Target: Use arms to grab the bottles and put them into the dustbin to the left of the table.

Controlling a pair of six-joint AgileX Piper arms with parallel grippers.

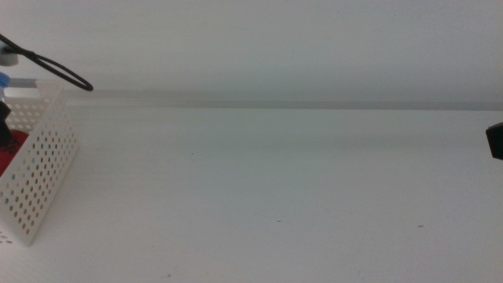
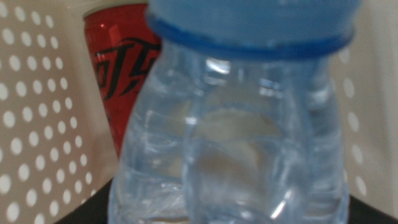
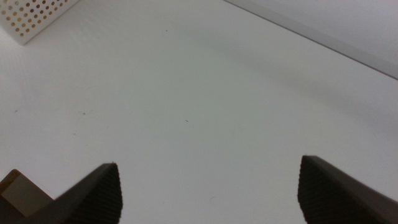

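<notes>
**Water bottle inside the dustbin, close against the left wrist camera**

Water bottle [image 2: 233,134], clear with a blue cap, fills almost all of your left wrist view, so near the lens that its ribbed shoulder is blurred. Behind it stands the red soda can [image 2: 124,68], upright, with dark lettering on its side. On both sides of them you see the perforated white walls of the dustbin [image 2: 31,118], so bottle and can are both inside it. The left gripper's own dark fingers show only at the lower corners of that view, one on each side of the bottle, and you cannot tell whether the fingers are spread or pinching the bottle.

From the middle view, the dustbin [image 1: 39,177] sits at the far left edge of the white table [image 1: 275,189]. A patch of red shows over its rim, and a black cable [image 1: 55,69] loops above it. The bottle's blue cap and dark bits of the left gripper show at that edge, too cropped for you to read.

Your right gripper [image 3: 208,186] hangs over bare tabletop [image 3: 205,93] with its two dark fingers [image 3: 93,190] spread wide apart and nothing between them. In the middle view only a dark piece of it [image 1: 495,141] shows at the right edge, well apart from the dustbin, whose corner [image 3: 34,18] appears far off in the right wrist view.
</notes>
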